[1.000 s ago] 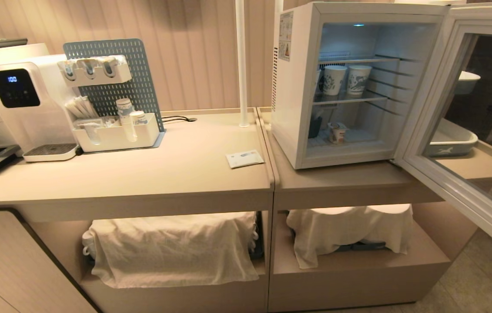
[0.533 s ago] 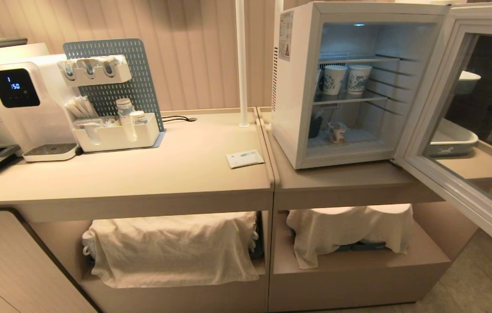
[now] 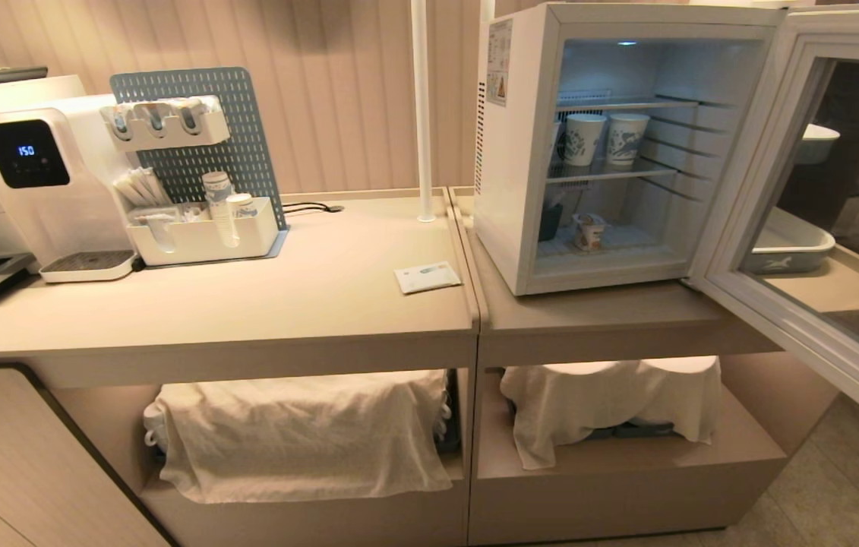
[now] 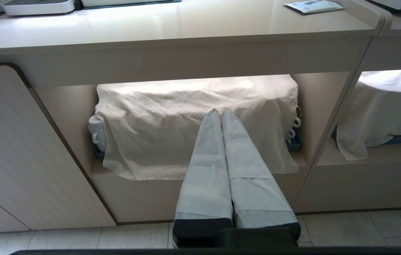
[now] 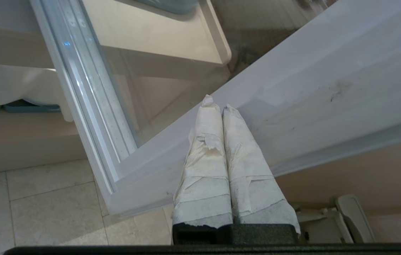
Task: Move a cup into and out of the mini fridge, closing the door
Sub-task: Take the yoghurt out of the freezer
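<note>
Cup (image 3: 589, 231) sits in our mini fridge (image 3: 520, 152), well clear of both jaws. Right gripper (image 5: 214, 102) clenched empty, tips at the open door (image 5: 292, 106); left gripper (image 4: 218, 112) clenched, parked.

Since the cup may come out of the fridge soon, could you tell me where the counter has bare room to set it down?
Bare counter lies between the organizer tray and the paper packet, plus a strip before the mini fridge. It is crowded leftward by the water dispenser. The cup sits on the fridge floor.
</note>
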